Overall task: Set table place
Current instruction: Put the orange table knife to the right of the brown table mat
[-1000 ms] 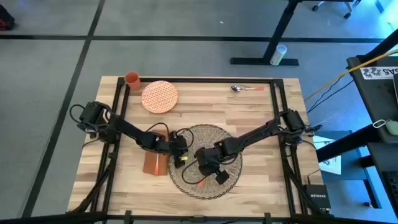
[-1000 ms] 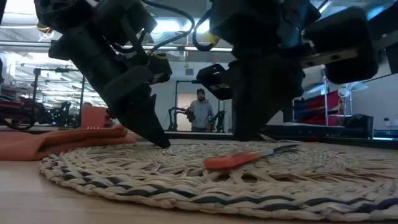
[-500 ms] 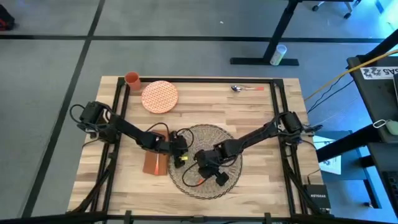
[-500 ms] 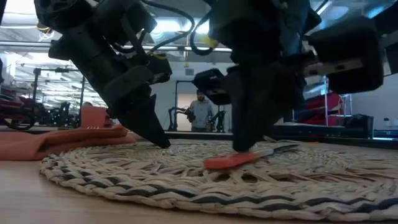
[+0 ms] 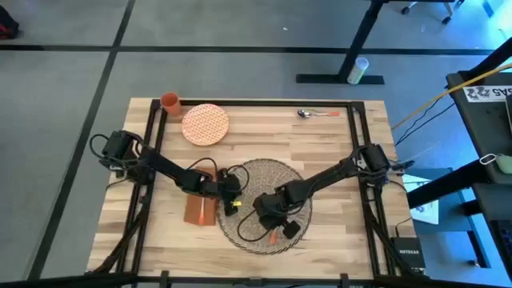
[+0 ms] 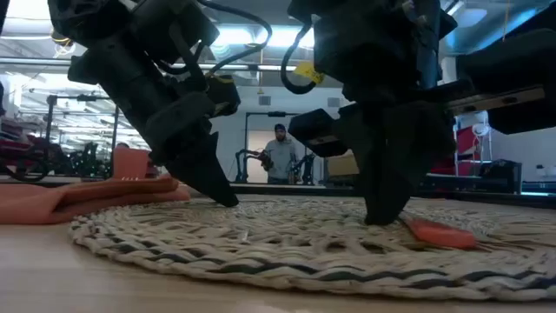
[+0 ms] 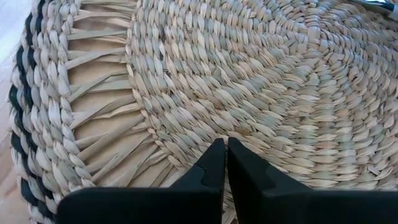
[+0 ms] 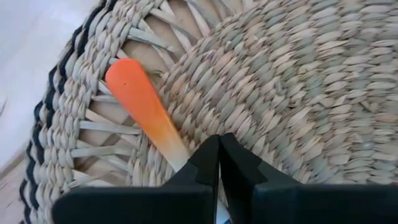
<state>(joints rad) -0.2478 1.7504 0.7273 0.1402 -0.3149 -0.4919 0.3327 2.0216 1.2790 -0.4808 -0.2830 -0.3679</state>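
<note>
We judge the step in hand to be dragging an orange-handled utensil [image 8: 142, 109] across the mat [image 5: 292, 174], which lies in the near middle of the table [image 5: 320, 144]. The right gripper [image 5: 273, 226] is pressed down on the utensil where its orange handle thins into the neck, its fingers closed together with nothing between them that we can see, so it seems to be pushing rather than gripping. The handle now sits over the mat's lacy rim on the near side. The left gripper [image 5: 233, 193] has its fingers closed tip to tip and planted on the mat's left part, apparently pinning it flat.

Next we would need the utensil slid clear of the rim onto bare wood beside the mat, with the left arm holding the mat down. The plate [image 5: 206, 123], cup [image 5: 170, 101] and spoon [image 5: 308, 114] wait along the far edge; a napkin [image 5: 198, 210] lies just left of the mat.
</note>
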